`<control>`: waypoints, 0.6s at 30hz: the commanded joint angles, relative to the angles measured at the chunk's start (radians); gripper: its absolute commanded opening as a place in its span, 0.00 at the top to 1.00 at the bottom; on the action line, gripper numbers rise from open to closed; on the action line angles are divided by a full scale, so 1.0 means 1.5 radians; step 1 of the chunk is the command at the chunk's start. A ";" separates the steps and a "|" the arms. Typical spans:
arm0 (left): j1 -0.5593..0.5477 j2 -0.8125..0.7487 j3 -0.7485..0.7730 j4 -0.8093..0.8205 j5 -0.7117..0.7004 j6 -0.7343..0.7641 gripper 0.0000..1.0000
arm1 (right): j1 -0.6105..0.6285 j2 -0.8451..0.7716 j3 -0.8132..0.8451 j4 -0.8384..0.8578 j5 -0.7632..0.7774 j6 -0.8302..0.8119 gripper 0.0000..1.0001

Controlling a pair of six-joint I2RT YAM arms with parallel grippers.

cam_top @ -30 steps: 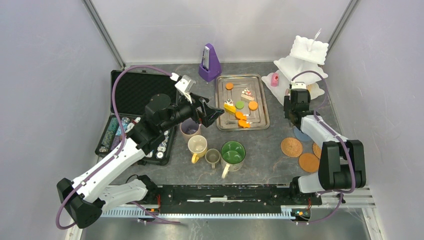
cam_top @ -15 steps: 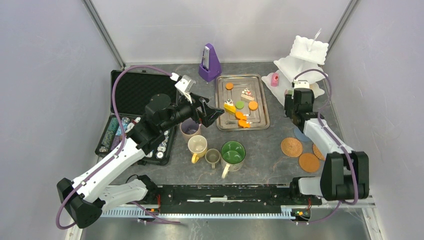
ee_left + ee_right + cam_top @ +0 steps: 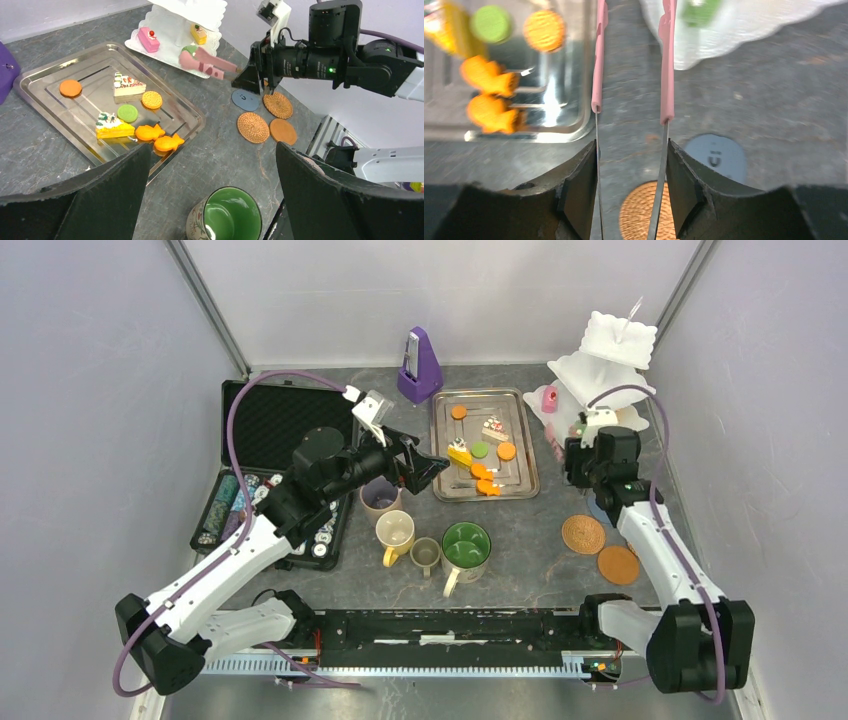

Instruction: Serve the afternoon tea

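Observation:
My right gripper (image 3: 572,454) (image 3: 631,155) is shut on the handles of pink-tipped tongs (image 3: 667,65) (image 3: 205,61). The tong tips stand apart and empty, between the steel tray (image 3: 520,455) and the white three-tier stand (image 3: 610,350). A green pastry (image 3: 190,49), a pink one (image 3: 549,398) and a yellow one (image 3: 198,34) lie on the stand's bottom tier. Several pastries stay in the tray, among them two orange fish (image 3: 160,138). My left gripper (image 3: 425,468) (image 3: 212,150) is open and empty high above the left edge of the tray.
The mauve (image 3: 380,495), yellow (image 3: 395,532) and olive (image 3: 426,555) mugs stand by the green one. A woven coaster (image 3: 583,534), a cork coaster (image 3: 618,565) and a grey disc (image 3: 716,155) lie below the right gripper. The chip case (image 3: 250,425) and the metronome (image 3: 420,365) are at the back left.
My right gripper has risen a little with the tongs, and its elbow has swung nearer. The left arm has not moved.

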 commanded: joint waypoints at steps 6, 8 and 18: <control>-0.004 0.005 0.020 0.028 0.019 0.008 0.00 | 0.122 0.054 0.064 0.030 -0.195 -0.085 0.46; -0.004 0.005 0.019 0.027 0.014 0.012 0.00 | 0.122 0.096 0.088 0.038 -0.184 -0.087 0.46; -0.004 0.002 0.023 0.026 0.010 0.017 0.00 | 0.121 0.197 0.160 0.053 -0.139 -0.138 0.45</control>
